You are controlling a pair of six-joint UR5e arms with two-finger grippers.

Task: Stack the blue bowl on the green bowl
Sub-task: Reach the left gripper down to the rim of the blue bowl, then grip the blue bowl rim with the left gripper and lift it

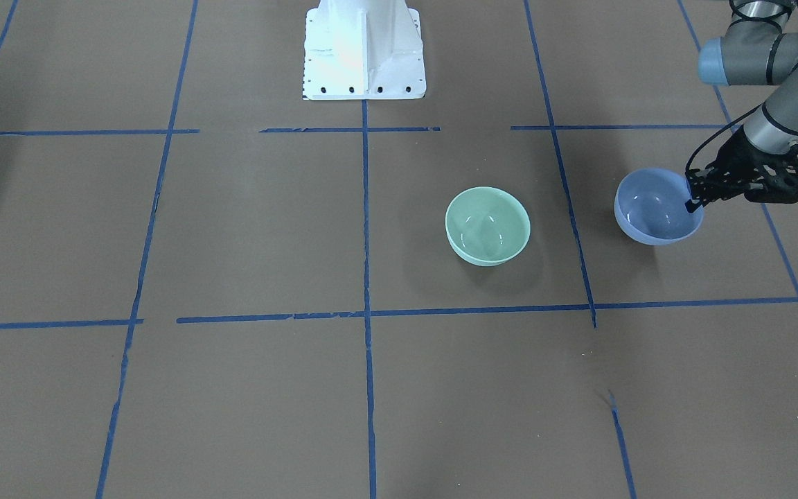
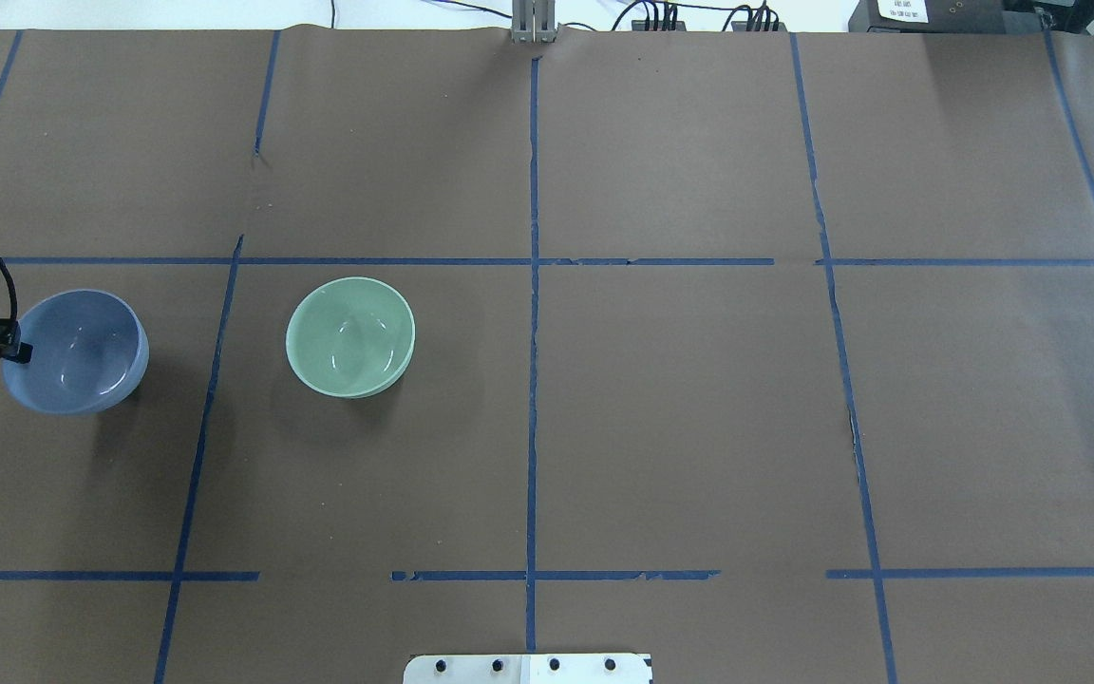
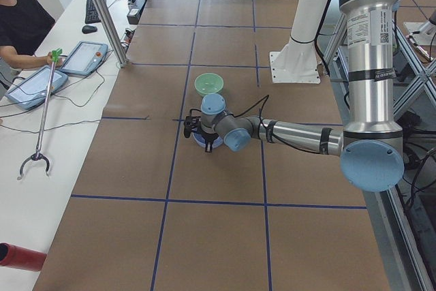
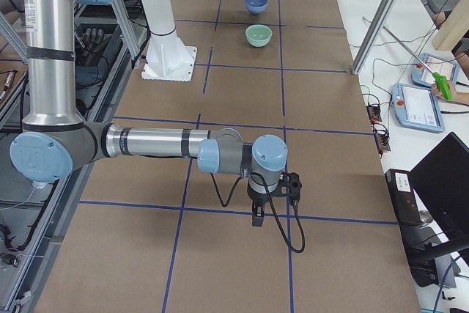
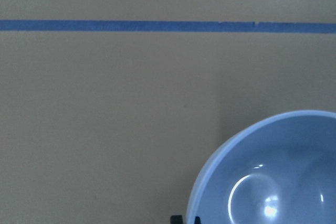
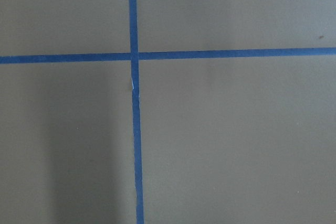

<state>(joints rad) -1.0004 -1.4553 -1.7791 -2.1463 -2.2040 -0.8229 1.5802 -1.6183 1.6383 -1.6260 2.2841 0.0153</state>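
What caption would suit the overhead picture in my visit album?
The left arm's fingers pinch the blue bowl's rim, while the empty green bowl sits apart on the blue-taped brown table.

On table (image 2: 699, 427), green bowl (image 2: 349, 337); blue bowl (image 2: 77, 351) well apart, at robot's left.

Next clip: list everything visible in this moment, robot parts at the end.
blue bowl: one, pale blue, robot's left of table
green bowl: one, mint green, beside it toward centre, not touching
tape lines: several, blue, grid on brown table
tablets: two, grey, white side bench
operator: one, black shirt, at side bench
robot base: one, white, table's robot-side edge
left end effector: one, black, shut on blue bowl's rim
right end effector: one, black, above bare table, robot's right; grip state unclear
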